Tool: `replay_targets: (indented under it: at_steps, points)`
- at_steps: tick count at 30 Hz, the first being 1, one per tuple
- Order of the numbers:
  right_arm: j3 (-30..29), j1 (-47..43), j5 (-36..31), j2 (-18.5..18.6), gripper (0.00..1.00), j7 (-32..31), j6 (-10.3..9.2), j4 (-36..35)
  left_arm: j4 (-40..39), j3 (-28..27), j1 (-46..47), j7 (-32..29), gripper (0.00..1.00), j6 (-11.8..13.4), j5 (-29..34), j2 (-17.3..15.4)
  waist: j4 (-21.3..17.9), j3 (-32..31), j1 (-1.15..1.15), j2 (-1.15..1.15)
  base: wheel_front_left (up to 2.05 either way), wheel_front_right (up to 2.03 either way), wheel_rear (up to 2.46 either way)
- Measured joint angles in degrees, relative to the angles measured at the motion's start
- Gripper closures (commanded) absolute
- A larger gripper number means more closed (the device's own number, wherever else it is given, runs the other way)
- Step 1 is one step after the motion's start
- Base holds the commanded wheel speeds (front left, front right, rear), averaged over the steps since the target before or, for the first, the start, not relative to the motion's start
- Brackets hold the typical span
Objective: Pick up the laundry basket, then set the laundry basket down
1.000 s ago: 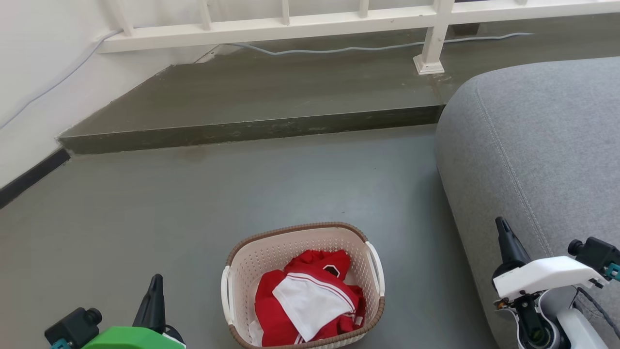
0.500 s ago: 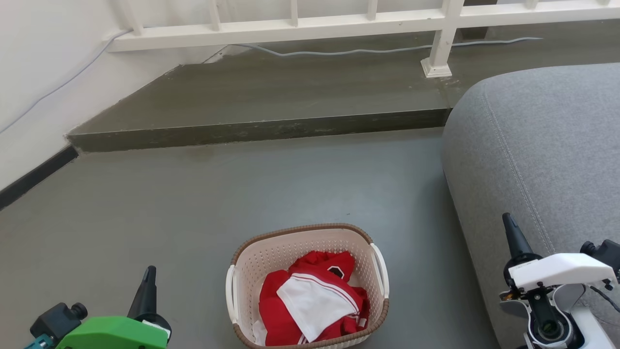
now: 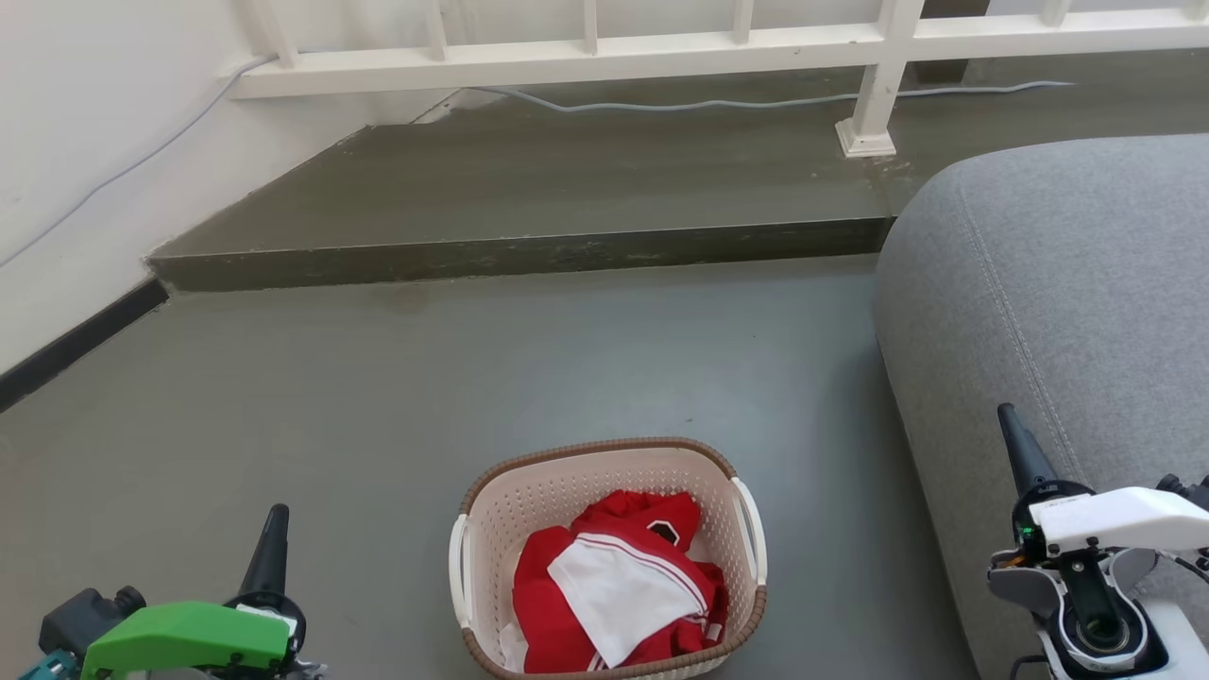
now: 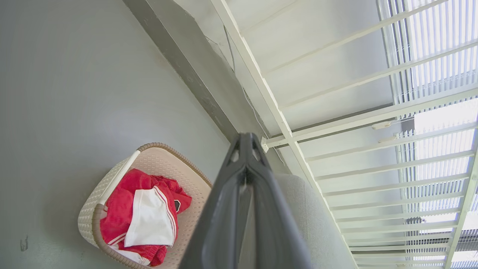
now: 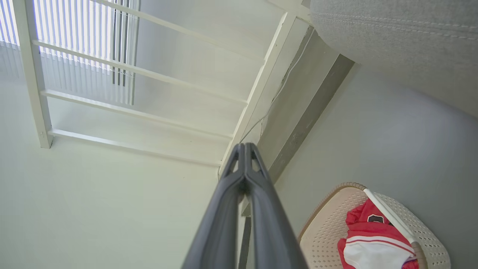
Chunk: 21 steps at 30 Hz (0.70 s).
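Note:
The laundry basket [image 3: 515, 501] stands on the grey floor at the bottom centre, cream-white and perforated, with a brown rim and white side handles; red and white clothes lie inside. It also appears as the basket [image 4: 157, 160] in the left wrist view and the basket [image 5: 325, 228] in the right wrist view. My left gripper [image 3: 274, 529] is low at the left, well apart from the basket, fingers together and holding nothing. My right gripper [image 3: 1011, 430] is at the lower right, over the sofa's edge, fingers likewise pressed together and empty.
A grey sofa [image 3: 1067, 312] fills the right side, close to the basket. A raised dark step [image 3: 529, 255] crosses the floor ahead, with a white railing [image 3: 586, 57] and a cable behind it. A white wall [image 3: 85, 151] runs along the left.
The camera has shifted, so the whole scene slides right and down. Both grippers sit slightly higher in the picture; the left one drifted further left, the right one further right. The basket stays on the floor.

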State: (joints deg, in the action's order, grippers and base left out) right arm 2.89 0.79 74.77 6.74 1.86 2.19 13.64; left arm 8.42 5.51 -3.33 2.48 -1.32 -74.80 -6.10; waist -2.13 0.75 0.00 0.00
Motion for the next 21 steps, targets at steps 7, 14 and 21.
replay_targets:
  at_steps: [7, 14, 21]
  points:
    - [-1.58, 0.56, 5.03, -0.66, 1.00, -1.42, 0.93, 0.25, 0.88, -0.76, 1.10, -1.01, 1.00, -1.27, -5.55, -0.02, 0.54, -0.13, 0.00, 0.00, 0.00, 0.00, 0.00]
    - [-3.23, 1.12, 10.13, -1.10, 1.00, -2.54, 2.02, 0.53, 2.23, -1.72, 2.26, -1.78, 1.00, -2.33, -11.16, -0.07, 1.08, -0.27, 0.00, 0.00, 0.00, 0.00, 0.00]
    - [-4.69, 1.19, 14.32, -1.31, 1.00, -3.49, 2.88, 0.71, 3.28, -2.22, 3.35, -2.44, 1.00, -3.30, -15.88, -0.09, 1.54, -0.38, 0.00, 0.00, 0.00, 0.00, 0.00]
